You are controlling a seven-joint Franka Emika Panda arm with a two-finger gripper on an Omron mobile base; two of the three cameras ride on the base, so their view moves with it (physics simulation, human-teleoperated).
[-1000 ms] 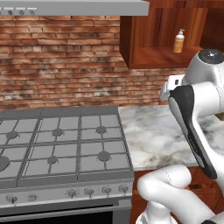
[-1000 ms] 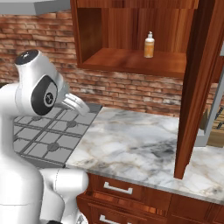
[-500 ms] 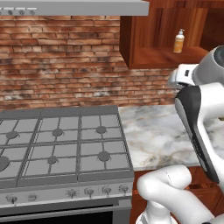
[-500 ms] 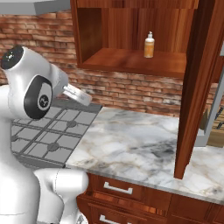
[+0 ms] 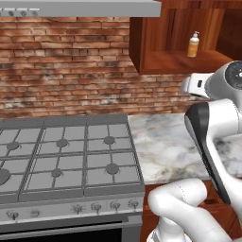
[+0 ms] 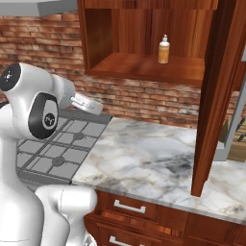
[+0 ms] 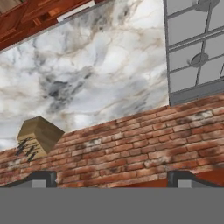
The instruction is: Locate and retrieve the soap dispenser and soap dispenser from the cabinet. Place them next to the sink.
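An orange soap dispenser [image 5: 193, 45] [image 6: 164, 50] with a white pump stands upright on the shelf of the open reddish-brown cabinet [image 5: 179, 62] [image 6: 144, 68]. My white hand [image 5: 193, 85] [image 6: 87, 103] hangs well below and left of that shelf, over the seam between stove and counter. In the hand view my gripper [image 7: 113, 179] is open, its two dark fingertips [image 7: 41, 178] far apart with nothing between them, and it faces the brick wall and the marble top. The sink is out of view.
A grey gas stove [image 5: 71, 160] fills the left, under a range hood [image 5: 80, 7]. A marble counter [image 6: 144, 153] runs right of it, over wooden drawers [image 6: 129, 206]. Its tall open door [image 6: 216, 96] bounds the cabinet's right side. A knife block [image 7: 37, 138] stands by the wall.
The arm has swung its elbow down and to the right in the left base view, and the hand has risen a little toward the cabinet. The gripper stays open.
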